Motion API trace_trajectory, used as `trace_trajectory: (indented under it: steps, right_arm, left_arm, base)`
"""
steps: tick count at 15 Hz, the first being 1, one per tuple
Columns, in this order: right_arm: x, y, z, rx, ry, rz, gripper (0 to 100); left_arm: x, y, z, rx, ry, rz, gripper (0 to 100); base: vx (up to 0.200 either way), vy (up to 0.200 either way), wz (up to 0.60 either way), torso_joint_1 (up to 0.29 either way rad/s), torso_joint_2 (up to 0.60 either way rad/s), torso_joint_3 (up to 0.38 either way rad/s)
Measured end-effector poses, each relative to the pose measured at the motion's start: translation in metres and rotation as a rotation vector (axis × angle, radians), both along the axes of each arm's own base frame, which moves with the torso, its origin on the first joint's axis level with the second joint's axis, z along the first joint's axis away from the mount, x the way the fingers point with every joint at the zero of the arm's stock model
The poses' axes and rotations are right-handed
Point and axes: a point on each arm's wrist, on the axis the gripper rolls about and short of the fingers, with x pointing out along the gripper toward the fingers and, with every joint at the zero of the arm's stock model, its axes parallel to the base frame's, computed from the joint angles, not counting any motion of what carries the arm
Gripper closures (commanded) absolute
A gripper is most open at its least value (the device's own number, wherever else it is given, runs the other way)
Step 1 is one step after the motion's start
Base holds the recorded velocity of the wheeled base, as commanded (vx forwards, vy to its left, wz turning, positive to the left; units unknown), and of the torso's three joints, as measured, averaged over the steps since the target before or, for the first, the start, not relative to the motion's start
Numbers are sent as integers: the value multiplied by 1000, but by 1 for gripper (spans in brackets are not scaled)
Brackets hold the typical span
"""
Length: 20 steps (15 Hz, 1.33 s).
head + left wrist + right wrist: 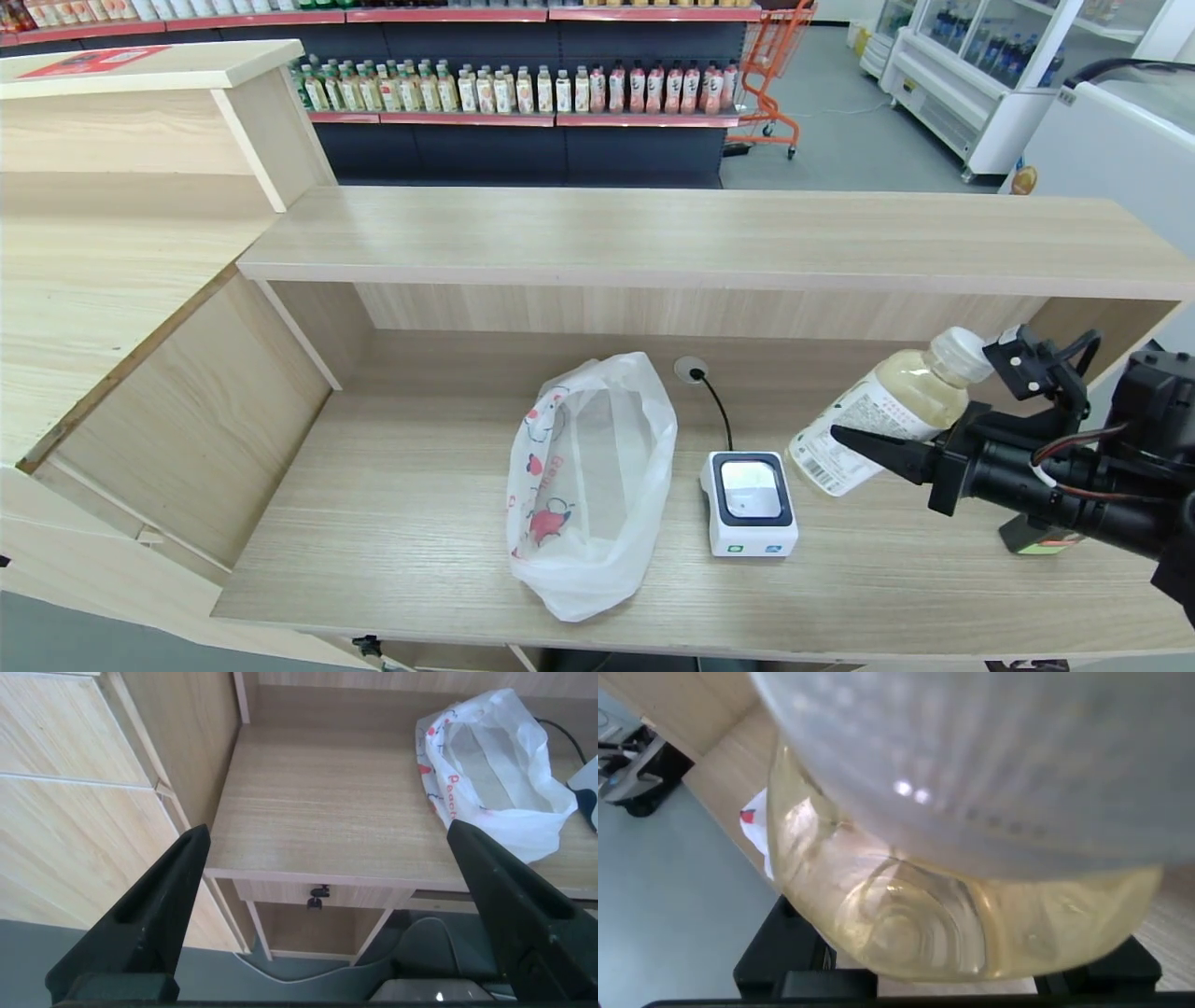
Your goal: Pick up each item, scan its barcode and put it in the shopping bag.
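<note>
Where the worktop [392,523] ends nearest you, your left hand [329,831] hangs out in front of its edge, fingers spread wide with nothing between them. Your right hand [924,397] is pinched on the bottle [887,411] of pale drink, gripping it near the shoulder. The bottle is tilted in the air, cap up and away, barcode end low, just right of the scanner [750,501] and not touching it. Left of the scanner the shopping bag [593,476] sits on the worktop, mouth open. Farther back, store shelves [523,93] carry rows of bottles.

On the counter [392,523], shopping bag [590,485] left, scanner [750,501] just beside, bottle [878,420] farther right, aloft
</note>
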Motion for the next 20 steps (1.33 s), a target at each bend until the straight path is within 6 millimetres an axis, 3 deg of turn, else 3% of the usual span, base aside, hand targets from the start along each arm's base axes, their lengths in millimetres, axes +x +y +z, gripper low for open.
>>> trace_trajectory:
  steps: [4,12,20]
  right_arm:
    - [-4,7,-1,-2,7,12,100]
    - [-6,16,-4,17,55,-36,100]
    - [16,47,-31,-1,158,-47,100]
  left_arm:
    - [0,0,0,-1,0,0,0]
    - [0,0,0,-2,0,0,0]
    - [0,0,0,0,0,1,0]
  base:
    - [0,0,0,0,0,0]
    - [0,200,0,1,4,2]
    - [0,25,0,0,0,0]
